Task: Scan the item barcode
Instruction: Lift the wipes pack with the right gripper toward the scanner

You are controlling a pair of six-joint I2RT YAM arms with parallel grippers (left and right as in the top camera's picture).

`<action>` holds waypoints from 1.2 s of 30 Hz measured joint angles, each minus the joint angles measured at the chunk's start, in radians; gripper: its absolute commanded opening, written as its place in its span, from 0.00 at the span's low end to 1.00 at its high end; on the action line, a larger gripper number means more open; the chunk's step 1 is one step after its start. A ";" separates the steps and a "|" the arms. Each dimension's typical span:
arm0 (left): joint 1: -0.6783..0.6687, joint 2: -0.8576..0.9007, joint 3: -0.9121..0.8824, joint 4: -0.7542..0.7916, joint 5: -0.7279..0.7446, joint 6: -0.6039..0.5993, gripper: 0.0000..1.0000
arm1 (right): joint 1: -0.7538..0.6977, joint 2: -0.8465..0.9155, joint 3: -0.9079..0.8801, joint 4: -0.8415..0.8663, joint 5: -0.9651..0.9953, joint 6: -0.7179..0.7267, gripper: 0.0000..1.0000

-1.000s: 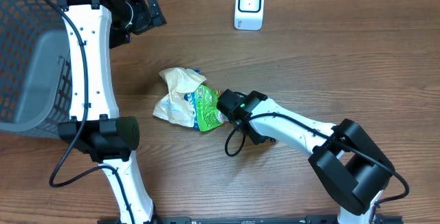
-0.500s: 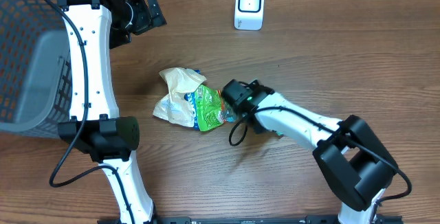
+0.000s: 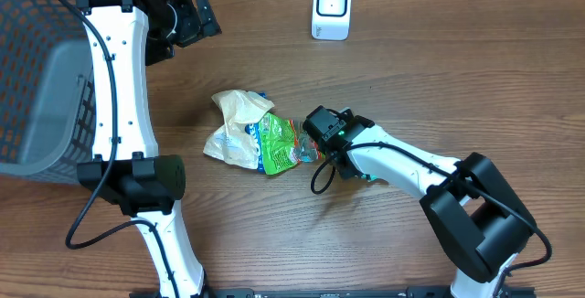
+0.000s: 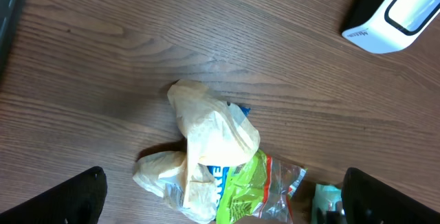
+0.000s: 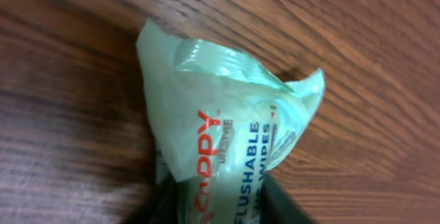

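The wipes pack (image 3: 251, 133) is lying crumpled mid-desk (image 3: 457, 79), its right end sitting between the fingers of the right hand (image 3: 309, 150), which is pinching it with jaws nearly closed. The left hand (image 3: 187, 19) is hanging wide open and empty at the far left, well apart from the pack, near the basket (image 3: 37, 88). The scanner (image 3: 331, 8) is standing at the far edge.

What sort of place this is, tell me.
Probably a mock shop checkout: a white barcode scanner and a wipes packet on a wooden table, a grey mesh basket at its edge.
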 measured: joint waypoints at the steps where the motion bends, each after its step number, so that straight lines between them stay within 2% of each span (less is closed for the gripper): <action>1: 0.000 0.000 0.000 0.000 0.000 0.000 1.00 | 0.001 -0.004 0.001 -0.002 0.000 0.018 0.04; 5: 0.000 0.000 0.000 0.000 0.000 0.000 1.00 | -0.001 -0.007 0.021 -0.042 -0.028 0.052 0.04; 11: 0.000 0.000 0.000 -0.011 0.000 0.000 1.00 | -0.005 0.004 0.153 -0.166 -0.247 0.073 0.04; 17: 0.000 0.000 0.000 -0.020 0.000 0.000 1.00 | -0.115 0.004 0.287 -0.123 -0.695 0.074 0.04; 24: 0.000 0.000 0.000 -0.029 0.000 0.001 1.00 | -0.367 0.004 0.290 -0.079 -1.266 0.075 0.04; 28: 0.000 0.000 0.000 -0.031 0.000 0.001 1.00 | -0.441 0.004 0.290 -0.021 -1.553 0.069 0.04; 32: 0.000 0.000 0.000 -0.037 0.000 0.001 1.00 | -0.455 0.004 0.290 0.046 -1.773 0.087 0.04; 36: 0.000 0.000 0.000 -0.039 0.000 0.001 1.00 | -0.455 0.004 0.290 0.105 -1.895 0.203 0.04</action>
